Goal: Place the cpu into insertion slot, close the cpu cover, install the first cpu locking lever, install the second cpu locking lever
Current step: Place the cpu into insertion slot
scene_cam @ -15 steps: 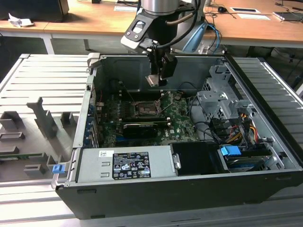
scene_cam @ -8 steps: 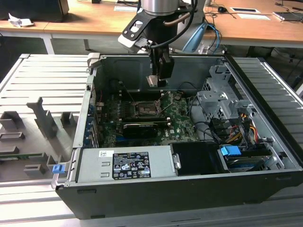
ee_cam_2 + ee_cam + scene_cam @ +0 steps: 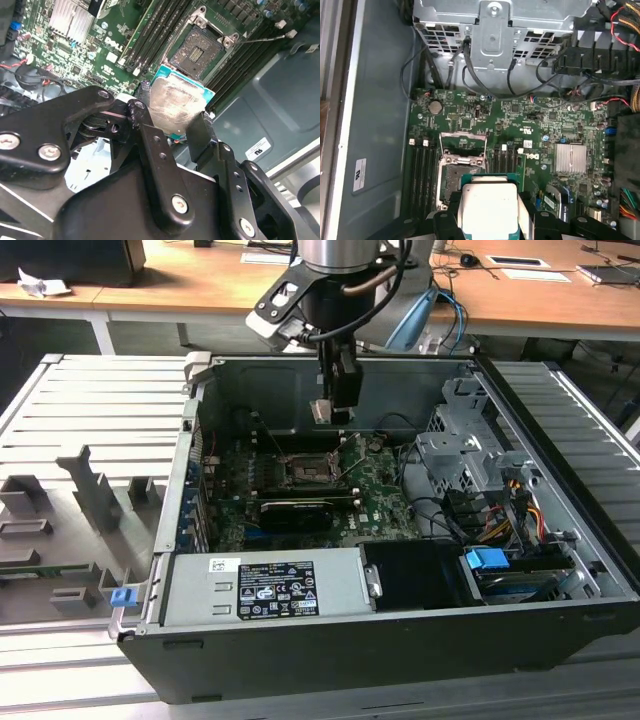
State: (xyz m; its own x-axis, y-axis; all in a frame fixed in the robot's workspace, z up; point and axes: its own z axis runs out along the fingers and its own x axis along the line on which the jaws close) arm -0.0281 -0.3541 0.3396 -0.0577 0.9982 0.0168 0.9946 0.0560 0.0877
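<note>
- The black jaws pinch the flat, square, silvery-grey cpu by two opposite edges.
- In the exterior view it hangs at upper centre, above the square black insertion slot in the green circuit board, apart from it.

Arm upright, gripper over the insertion slot.
The wrist points straight down and the gripper hangs above the insertion slot, apart from it. Its two black fingers are pressed on opposite edges of the cpu.
</note>
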